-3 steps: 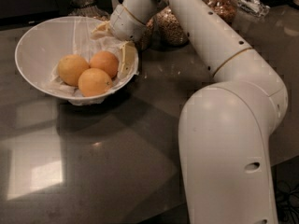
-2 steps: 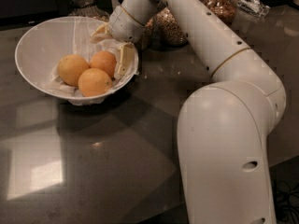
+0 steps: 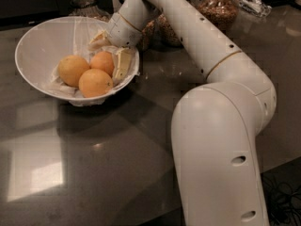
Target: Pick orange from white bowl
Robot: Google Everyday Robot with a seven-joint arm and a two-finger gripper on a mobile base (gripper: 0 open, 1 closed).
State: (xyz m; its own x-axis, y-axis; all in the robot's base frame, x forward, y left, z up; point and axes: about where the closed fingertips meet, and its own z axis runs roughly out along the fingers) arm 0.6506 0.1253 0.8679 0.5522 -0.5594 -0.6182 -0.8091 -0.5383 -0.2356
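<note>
- The white bowl (image 3: 36,45) sits in the upper left of the frame on a dark, glossy desk (image 3: 110,166). It is tipped slightly so its inside faces the camera.
- Three pieces of fruit lie together low in the bowl, on crinkled white lining (image 3: 60,85).
- The orange (image 3: 102,62) is the reddest of the three and lies furthest back and to the right, near the bowl's right-hand rim.
- A paler orange (image 3: 73,70) lies to its left, and another orange (image 3: 95,82) lies in front, nearest the camera. All three touch or nearly touch.
- The gripper (image 3: 112,52) is inside the bowl at its right side, reaching down from the upper middle of the frame.
- Its fingers (image 3: 123,64) are spread apart with the orange between them. One lies against the fruit's right side and the other sits above and behind it. The orange rests in the bowl, not lifted.
- The white arm (image 3: 202,44) runs diagonally from the gripper to a thick base column filling the lower right of the frame.
- Glass jars (image 3: 218,7) holding grain stand along the top edge, behind the arm.
</note>
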